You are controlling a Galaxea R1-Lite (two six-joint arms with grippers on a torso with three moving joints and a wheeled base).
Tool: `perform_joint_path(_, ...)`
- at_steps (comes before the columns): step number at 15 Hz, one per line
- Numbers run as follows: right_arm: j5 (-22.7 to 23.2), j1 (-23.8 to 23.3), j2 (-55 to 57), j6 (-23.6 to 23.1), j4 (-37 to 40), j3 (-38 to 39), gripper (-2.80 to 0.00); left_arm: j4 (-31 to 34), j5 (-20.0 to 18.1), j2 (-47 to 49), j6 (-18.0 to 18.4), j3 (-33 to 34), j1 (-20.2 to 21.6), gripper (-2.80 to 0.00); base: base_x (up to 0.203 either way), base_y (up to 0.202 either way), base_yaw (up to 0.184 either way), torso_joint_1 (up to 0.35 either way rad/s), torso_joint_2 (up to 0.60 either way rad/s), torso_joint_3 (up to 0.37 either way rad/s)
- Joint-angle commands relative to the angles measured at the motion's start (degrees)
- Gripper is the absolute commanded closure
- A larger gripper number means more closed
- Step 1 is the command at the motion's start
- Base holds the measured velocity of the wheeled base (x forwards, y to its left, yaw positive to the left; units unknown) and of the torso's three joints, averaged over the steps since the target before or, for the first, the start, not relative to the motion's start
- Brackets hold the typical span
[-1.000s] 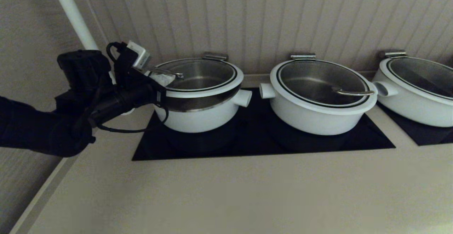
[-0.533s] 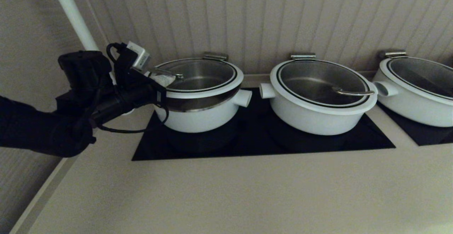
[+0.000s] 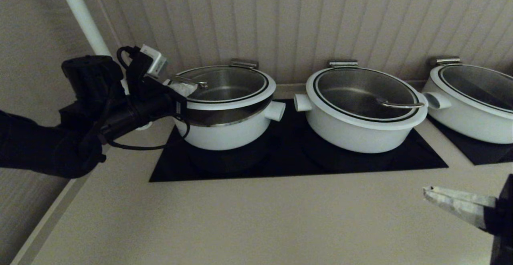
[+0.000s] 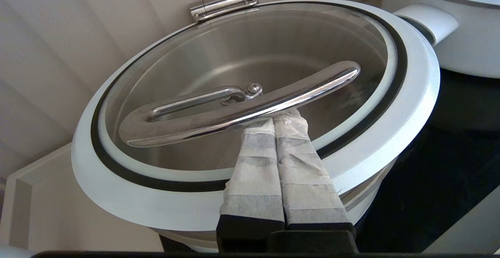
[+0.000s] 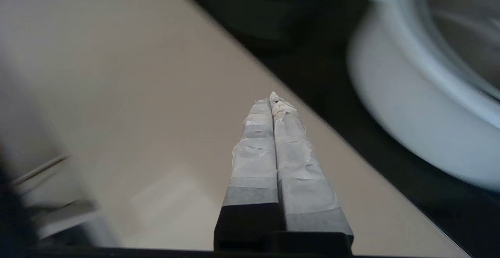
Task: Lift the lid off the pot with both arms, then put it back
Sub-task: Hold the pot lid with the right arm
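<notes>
The pot (image 3: 224, 132) is the leftmost white pot on the black cooktop. Its glass lid (image 3: 240, 104) is tilted, raised at the left and front, so a steel band shows under its white rim. My left gripper (image 3: 181, 89) is shut, and its taped fingertips are tucked under the lid's steel wire handle (image 3: 191, 81). In the left wrist view the closed gripper (image 4: 279, 118) touches the underside of the handle (image 4: 250, 107) above the lid (image 4: 414, 105). My right gripper (image 3: 428, 193) is shut and empty, low over the counter at the front right. It also shows in the right wrist view (image 5: 273, 98).
Two more lidded white pots stand to the right, one in the middle (image 3: 360, 128) and one at the far right (image 3: 469, 112). A black cooktop (image 3: 296, 160) lies under the pots. A white pipe (image 3: 82, 14) runs up the back left corner. A steel bracket (image 3: 243, 63) sits at the lid's back.
My right gripper has come into view at the lower right. My left arm has barely moved, with the lid still tilted.
</notes>
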Motion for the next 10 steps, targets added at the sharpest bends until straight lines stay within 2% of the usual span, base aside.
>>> perform_joint_path(1, 0.47, 6.38, 8.12, -0.13, -0.66, -2.64, 0.00, -0.33, -0.08, -0.38, 0.06, 0.00, -0.01, 0.00, 0.000, 0.000, 0.000, 0.000, 0.00, 0.000)
perform_joint_path(3, 0.54, 9.18, 14.32, -0.02, -4.44, -5.36, 0.00, -0.33, 0.01, -0.47, 0.01, -0.04, -0.01, 0.00, 0.000, 0.000, 0.000, 0.000, 0.00, 0.000)
perform_joint_path(7, 0.50, 12.46, 27.33, 0.46, -18.87, -10.29, 0.00, -0.33, 0.45, -0.37, -0.16, -0.81, 0.26, 0.00, 0.000, 0.000, 0.000, 0.000, 0.00, 0.000)
perform_joint_path(10, 0.50, 15.29, 35.81, 3.90, -32.04, -13.75, 0.00, -0.33, 0.80, 0.49, -0.16, -2.19, 0.26, 0.00, 0.000, 0.000, 0.000, 0.000, 0.00, 0.000)
